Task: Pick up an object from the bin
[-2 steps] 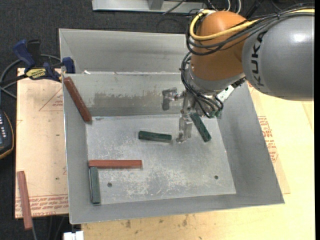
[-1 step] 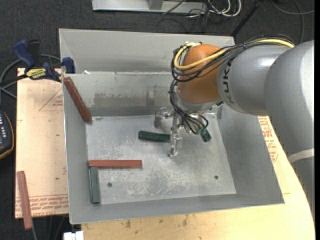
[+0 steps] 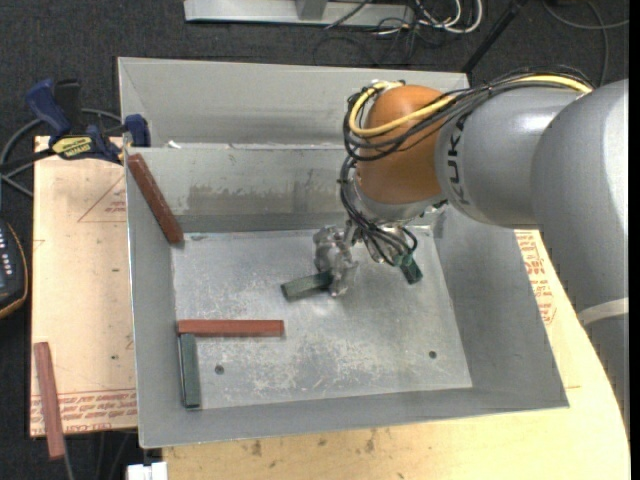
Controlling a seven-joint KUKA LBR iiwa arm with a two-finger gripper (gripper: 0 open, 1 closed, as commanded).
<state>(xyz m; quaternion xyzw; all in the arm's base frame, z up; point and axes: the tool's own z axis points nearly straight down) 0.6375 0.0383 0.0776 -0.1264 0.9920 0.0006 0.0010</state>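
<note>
Grey metal bin (image 3: 380, 358), scuffed floor, sloping walls. Item: small dark grey-green block (image 3: 306, 288), flat near the bin's middle, its right end at the gripper (image 3: 338, 276). Whether the gripper is spread or pinching cannot be told. Judged stiff, light, smooth-sided; best taken across its narrow width. Front left: reddish-brown bar (image 3: 230, 327), dark green bar (image 3: 189, 370). Left wall: leaning reddish bar (image 3: 155, 200).

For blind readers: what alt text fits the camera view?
The gripper sits at one end of a short dark flat bar in the grey metal bin's middle. A reddish-brown flat bar and a dark green bar lie lower left.
</note>
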